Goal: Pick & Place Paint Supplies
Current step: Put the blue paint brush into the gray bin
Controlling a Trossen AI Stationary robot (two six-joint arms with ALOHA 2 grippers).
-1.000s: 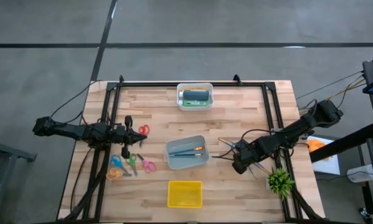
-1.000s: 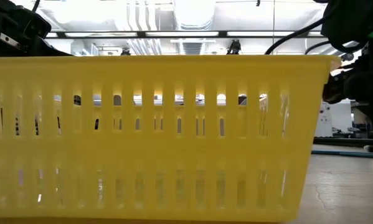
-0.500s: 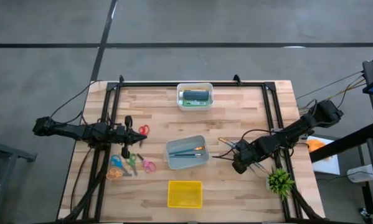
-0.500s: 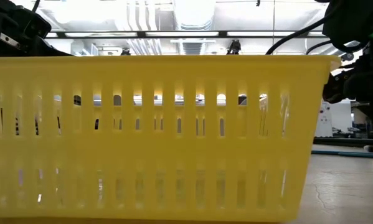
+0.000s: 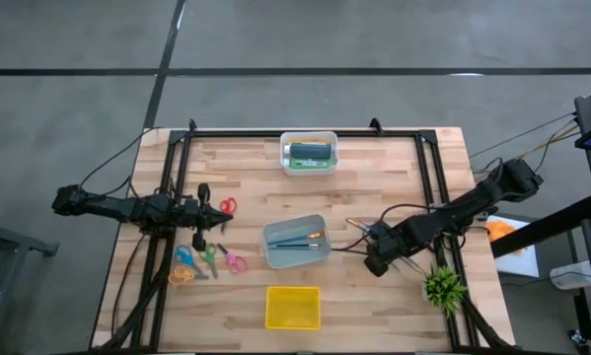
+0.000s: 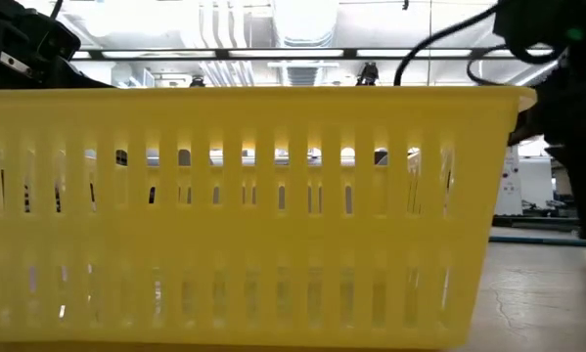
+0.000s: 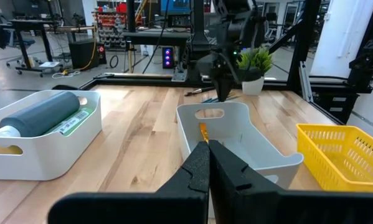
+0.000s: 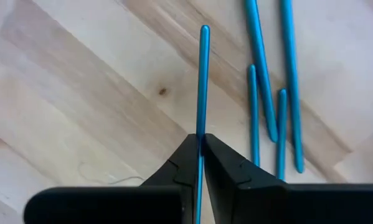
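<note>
Right gripper [image 8: 200, 144]: just pinched shut, jaws now clamped on the handle of one blue brush [image 8: 203, 74], having been a shade wider a second ago. Brush runs straight out ahead of the fingertips over bare table [image 8: 80, 93]. Possibly lifted clear of the wood already, though hard to say from this close.

Just beside it: four more loose blue brushes [image 8: 261, 74], lying flat and roughly parallel, untouched. Green plant [image 5: 443, 288] close by at the table's right edge, not part of the job.

Means: grasp made, carry step next, and several more trips likely for the rest of the pile.

Farther along, toward the table's middle: grey bin [image 5: 271, 258], already holding a few brushes [image 5: 297, 239], so the probable drop point. Yellow basket [image 5: 269, 308] at the front edge, apparently empty.

Beyond that, on the left side: left gripper [image 7: 207, 149], waiting with jaws fully closed on nothing, unchanged, with scissors [image 5: 208, 258] scattered near it.

Farthest, at the back edge: white bin [image 5: 285, 163] with the dark blue tube [image 5: 310, 151] lying inside.
</note>
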